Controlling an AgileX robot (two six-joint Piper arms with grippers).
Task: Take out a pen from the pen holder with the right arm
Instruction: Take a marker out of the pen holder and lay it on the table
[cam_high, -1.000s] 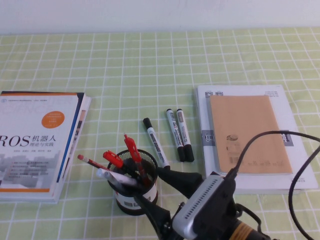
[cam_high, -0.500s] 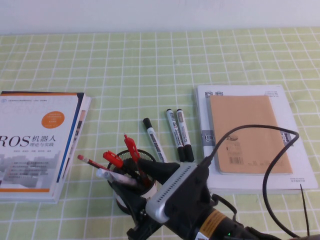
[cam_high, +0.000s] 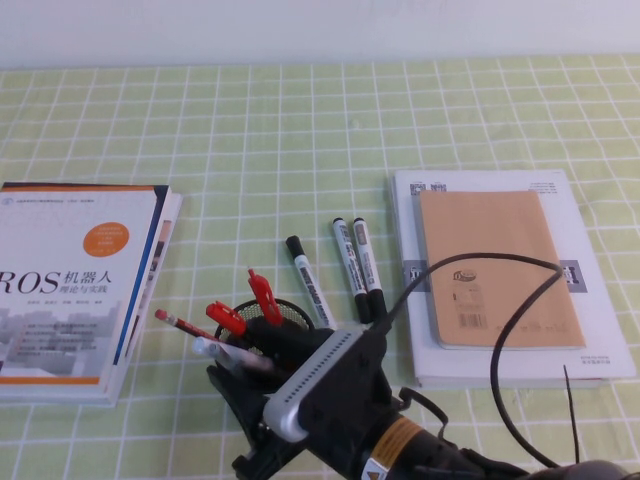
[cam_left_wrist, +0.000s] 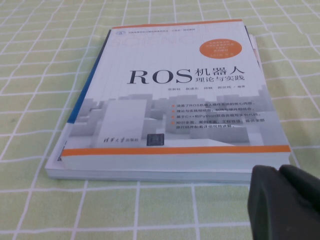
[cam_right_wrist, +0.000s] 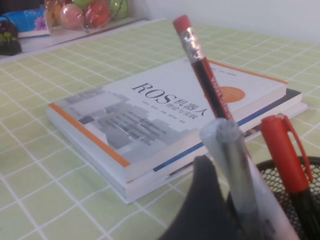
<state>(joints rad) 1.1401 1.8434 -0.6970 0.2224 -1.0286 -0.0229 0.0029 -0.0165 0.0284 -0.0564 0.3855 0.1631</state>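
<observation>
The black mesh pen holder (cam_high: 287, 312) stands near the table's front edge, mostly hidden under my right gripper (cam_high: 252, 367). Out of it stick two red pens (cam_high: 262, 290), a pencil with a red eraser (cam_high: 172, 320) and a silver pen (cam_high: 225, 352). The right gripper is open, with one finger on each side of the holder's left part and the silver pen between them. In the right wrist view the silver pen (cam_right_wrist: 235, 165) rises right beside a dark finger (cam_right_wrist: 200, 210), with the pencil (cam_right_wrist: 200, 65) and a red pen (cam_right_wrist: 282, 150) close by. My left gripper (cam_left_wrist: 285, 200) hovers shut at the ROS book's corner.
The ROS book (cam_high: 70, 290) lies left of the holder. Three black-capped markers (cam_high: 347, 262) lie on the cloth behind it. A brown notebook (cam_high: 495, 265) rests on a white book (cam_high: 590, 350) at the right. A black cable (cam_high: 480, 265) arcs over the notebook.
My right arm has moved left and forward over the pen holder, now covering most of it. Its jaws stayed open. The pens have not moved.
</observation>
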